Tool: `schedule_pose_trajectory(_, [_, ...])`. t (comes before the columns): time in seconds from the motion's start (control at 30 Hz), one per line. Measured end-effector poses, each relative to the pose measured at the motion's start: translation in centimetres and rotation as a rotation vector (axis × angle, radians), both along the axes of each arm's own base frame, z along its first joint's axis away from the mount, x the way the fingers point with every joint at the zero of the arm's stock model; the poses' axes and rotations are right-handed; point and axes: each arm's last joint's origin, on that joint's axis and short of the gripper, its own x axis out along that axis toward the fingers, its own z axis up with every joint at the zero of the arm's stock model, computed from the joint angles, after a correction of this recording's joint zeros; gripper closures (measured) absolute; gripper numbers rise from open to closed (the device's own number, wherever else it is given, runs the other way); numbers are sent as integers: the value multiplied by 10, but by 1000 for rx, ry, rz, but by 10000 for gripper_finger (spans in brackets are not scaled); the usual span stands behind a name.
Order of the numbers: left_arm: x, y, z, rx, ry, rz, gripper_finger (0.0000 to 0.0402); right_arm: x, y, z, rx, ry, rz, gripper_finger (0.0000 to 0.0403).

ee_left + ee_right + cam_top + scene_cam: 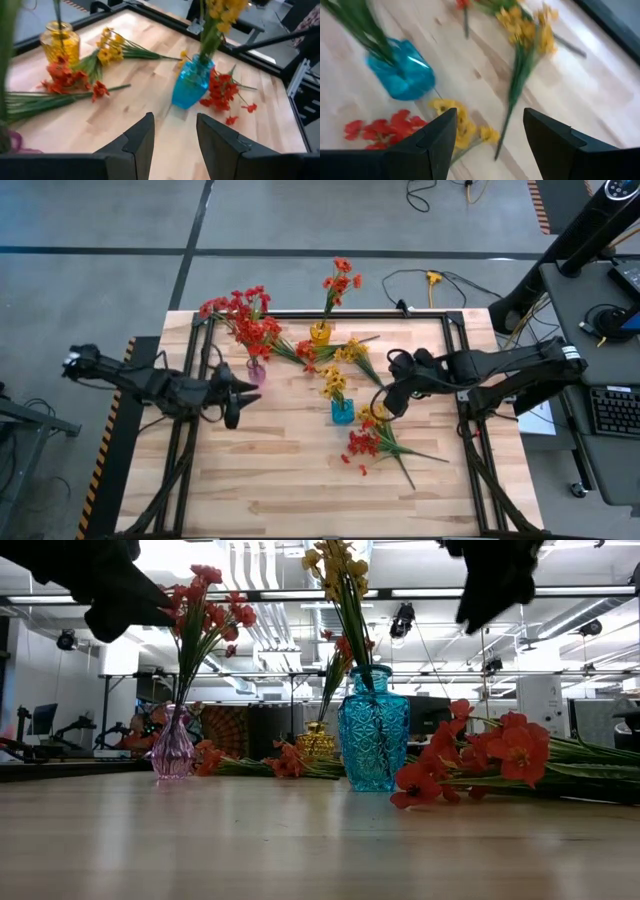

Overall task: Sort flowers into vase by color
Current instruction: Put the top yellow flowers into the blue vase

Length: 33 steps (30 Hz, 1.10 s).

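Three vases stand upright on the table: a pink one (256,371) with red sprigs, a yellow one (320,333) with orange-red sprigs, a blue one (342,411) with yellow sprigs. Loose red and yellow sprigs (372,438) lie flat right of the blue vase, and more loose sprigs (335,354) lie between the yellow and blue vases. My left gripper (236,398) hovers open just below the pink vase, empty (174,145). My right gripper (385,405) hangs open over the table right of the blue vase, above a yellow sprig (462,125), holding nothing.
A black metal frame (455,370) borders the wooden table top. Bare wood (290,480) spreads across the near half of the table. Cables and a desk with a keyboard (612,410) sit beyond the right edge.
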Motion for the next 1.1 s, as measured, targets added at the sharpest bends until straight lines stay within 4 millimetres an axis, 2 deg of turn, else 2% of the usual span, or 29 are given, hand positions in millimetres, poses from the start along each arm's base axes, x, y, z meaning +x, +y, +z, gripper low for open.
schedule_pose_trajectory(0.13, [0,-19,5,8,-26,-5,271,-2,-10,-22,12,40,-78,182])
schedule_pose_trajectory(0.3, [-2,-42,15,87,-78,22,271,0,-35,-43,6,20,-164,182])
schedule_pose_trajectory(0.47, [-1,-66,20,172,-95,29,271,10,-65,-58,41,-5,-140,182])
schedule_pose_trajectory(0.63, [5,-86,26,211,-80,-7,271,17,-91,-72,5,61,-107,182])
schedule_pose_trajectory(0.83, [16,-99,28,274,-40,-23,271,34,-107,-99,-15,114,-23,181])
schedule_pose_trajectory(0.97, [21,-105,25,296,-20,-26,271,49,-112,-111,-6,72,3,181])
schedule_pose_trajectory(1.1, [23,-107,22,302,-11,-24,271,55,-121,-121,1,90,-16,178])
